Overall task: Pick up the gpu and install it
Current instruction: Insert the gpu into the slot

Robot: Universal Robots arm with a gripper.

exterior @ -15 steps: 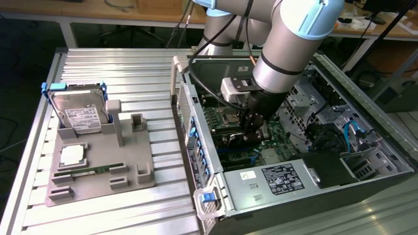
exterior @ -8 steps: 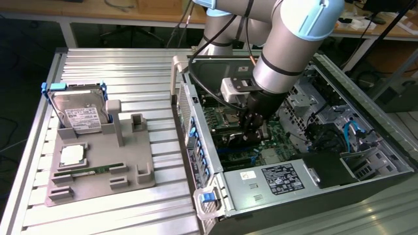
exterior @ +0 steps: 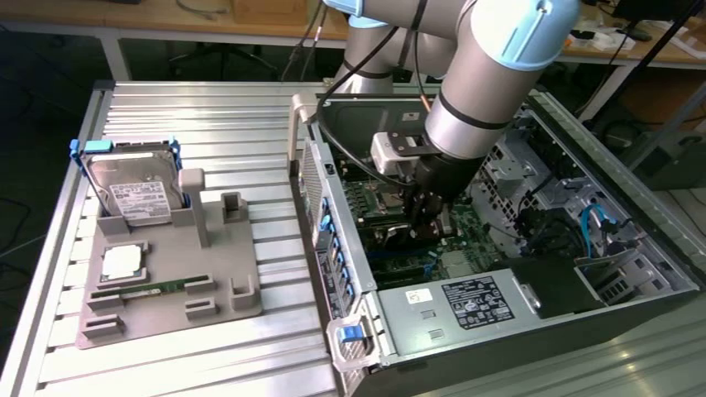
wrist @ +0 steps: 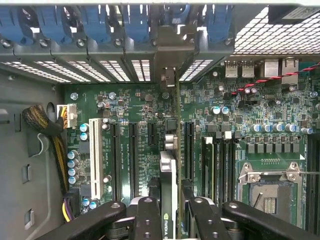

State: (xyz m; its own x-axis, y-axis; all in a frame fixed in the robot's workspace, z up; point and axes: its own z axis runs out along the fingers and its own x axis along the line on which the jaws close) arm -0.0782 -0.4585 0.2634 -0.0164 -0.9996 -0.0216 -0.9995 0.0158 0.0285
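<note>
The computer case (exterior: 497, 331) lies on its side on the ribbed metal worktop (exterior: 221, 107), taking up the right half of the exterior view. Its open side faces up, which I take to be what lets the arm come straight down on the green circuit board (wrist: 130, 110) inside.

In the lower left of that view a grey holder (exterior: 165, 273) keeps the spare parts apart. A hard drive (exterior: 132, 186) stands propped at its far end, with a square chip (exterior: 121, 263) and a narrow memory stick (exterior: 155, 289) lying flat nearer the front. Each sits in its own recess, probably so it can be gripped cleanly.

The tool (wrist: 172, 212) is down inside the case, over the middle of the board. Its two black fingers (wrist: 147, 217) are drawn partway together and clamp the graphics card (wrist: 168, 175) between them. In the wrist view the card is seen edge-on, so it is standing on its long edge above the board. It lies between the long black slots (wrist: 133, 155) on either side, and its far end reaches toward the rear openings with the blue clips (wrist: 135, 22). Holding it on edge suits pressing it into a slot. I cannot tell whether its lower edge has met one.
</note>
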